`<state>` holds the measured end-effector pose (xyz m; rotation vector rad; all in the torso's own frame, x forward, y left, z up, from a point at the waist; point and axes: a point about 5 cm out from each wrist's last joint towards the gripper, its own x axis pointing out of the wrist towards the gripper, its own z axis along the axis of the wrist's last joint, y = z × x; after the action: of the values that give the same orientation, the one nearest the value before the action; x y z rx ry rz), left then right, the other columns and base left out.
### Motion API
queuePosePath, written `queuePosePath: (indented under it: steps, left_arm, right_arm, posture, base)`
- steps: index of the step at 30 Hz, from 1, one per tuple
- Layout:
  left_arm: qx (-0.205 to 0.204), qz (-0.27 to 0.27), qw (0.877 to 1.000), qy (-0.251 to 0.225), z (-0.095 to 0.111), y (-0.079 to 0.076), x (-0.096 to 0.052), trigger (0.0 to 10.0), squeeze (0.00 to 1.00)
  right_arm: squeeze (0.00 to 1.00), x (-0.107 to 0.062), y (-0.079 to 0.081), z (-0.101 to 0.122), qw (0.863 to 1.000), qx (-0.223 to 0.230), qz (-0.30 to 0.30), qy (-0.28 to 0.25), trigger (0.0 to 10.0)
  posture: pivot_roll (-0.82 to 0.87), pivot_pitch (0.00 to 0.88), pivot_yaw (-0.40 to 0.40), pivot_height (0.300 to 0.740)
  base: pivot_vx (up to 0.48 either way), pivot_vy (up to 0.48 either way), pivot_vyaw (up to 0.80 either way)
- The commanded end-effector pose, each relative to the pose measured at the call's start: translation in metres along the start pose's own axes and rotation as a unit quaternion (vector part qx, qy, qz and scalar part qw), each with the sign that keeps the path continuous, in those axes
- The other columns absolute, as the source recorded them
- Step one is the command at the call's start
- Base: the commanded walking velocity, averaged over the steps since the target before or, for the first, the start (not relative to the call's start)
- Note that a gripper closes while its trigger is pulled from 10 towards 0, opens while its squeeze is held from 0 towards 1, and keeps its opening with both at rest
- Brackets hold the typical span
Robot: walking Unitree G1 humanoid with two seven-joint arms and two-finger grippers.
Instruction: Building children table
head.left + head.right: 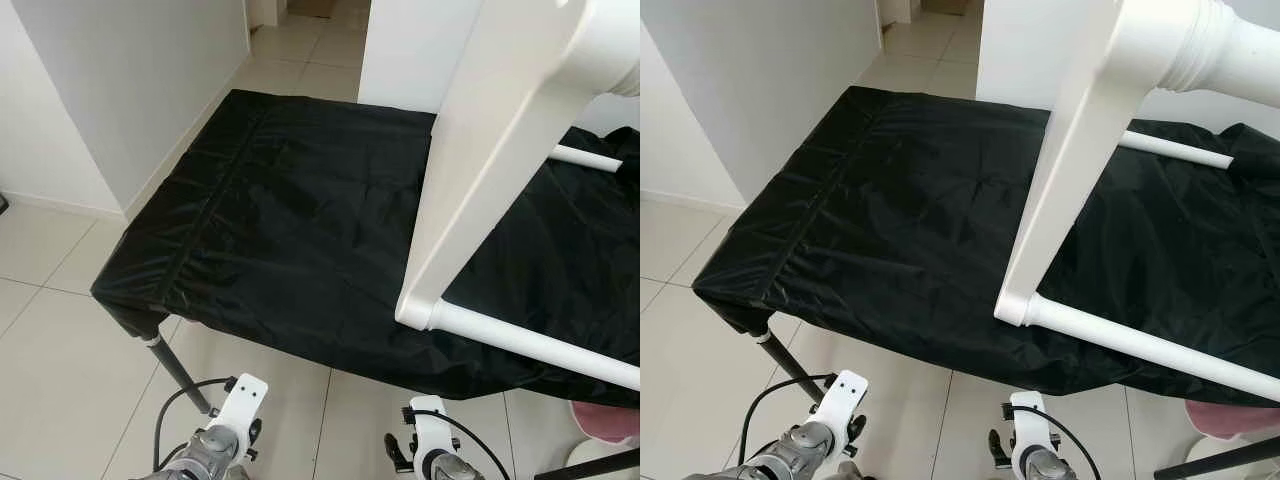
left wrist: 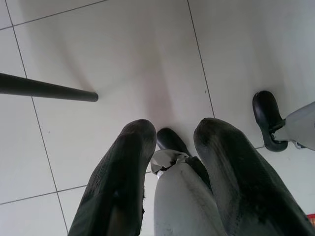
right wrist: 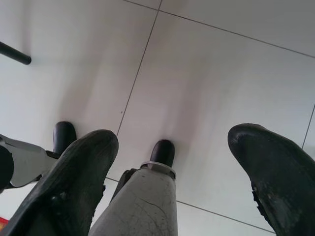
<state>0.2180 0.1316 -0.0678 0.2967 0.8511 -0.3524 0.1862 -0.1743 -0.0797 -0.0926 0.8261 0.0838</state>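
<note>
Both sets of jaws are spread and holding nothing — your left gripper has a modest gap between its two black fingers, and your right gripper is splayed much wider, fingers far apart. Both arms hang low, pointing down at the pale tiled floor, with the robot's own black feet showing past the fingertips.

From the head camera you can see the wrists down at about 6 o'clock, near the front edge of a table draped in a black cloth. One thin black table leg pokes out under the cloth's corner at roughly 7 o'clock.

The task piece — the white children's table frame — sits at 2 to 3 o'clock in the head views. A flat white board runs down from the top right and meets a round white rail at its lower end; the rail heads off toward 4 o'clock over the cloth. A second thinner white rod sticks out behind the board.

Something pink peeks in at 5 o'clock, too cut off to tell what it is.
</note>
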Motion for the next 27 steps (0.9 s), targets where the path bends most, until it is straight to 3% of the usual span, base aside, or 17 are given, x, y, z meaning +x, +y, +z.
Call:
queuePosePath:
  steps: [1, 20, 27]
  left_arm:
    - [0.012, -0.028, 0.999, 0.010, -0.004, -0.006, 0.000, 10.0, 0.00]
    - [-0.010, -0.022, 1.000, 0.017, -0.007, -0.002, -0.001, 10.0, 0.00]
    - [-0.014, -0.028, 0.999, 0.030, -0.015, -0.009, -0.002, 10.0, 0.00]
  right_arm:
    - [0.00, 0.000, 0.000, -0.002, 1.000, -0.010, -0.002, 0.008, 10.0]
    - [0.00, 0.000, 0.013, -0.006, 1.000, 0.013, 0.014, 0.019, 10.0]
    - [0.00, -0.002, 0.009, -0.010, 0.999, 0.027, 0.004, 0.021, 10.0]
  posture:
    - [-0.07, 0.000, -0.008, 0.740]
    - [-0.07, 0.000, 0.002, 0.740]
    - [-0.09, 0.000, 0.014, 0.740]
  base:
    - [0.000, 0.000, 0.00]
    - [0.000, 0.000, 0.00]
    - [0.000, 0.000, 0.00]
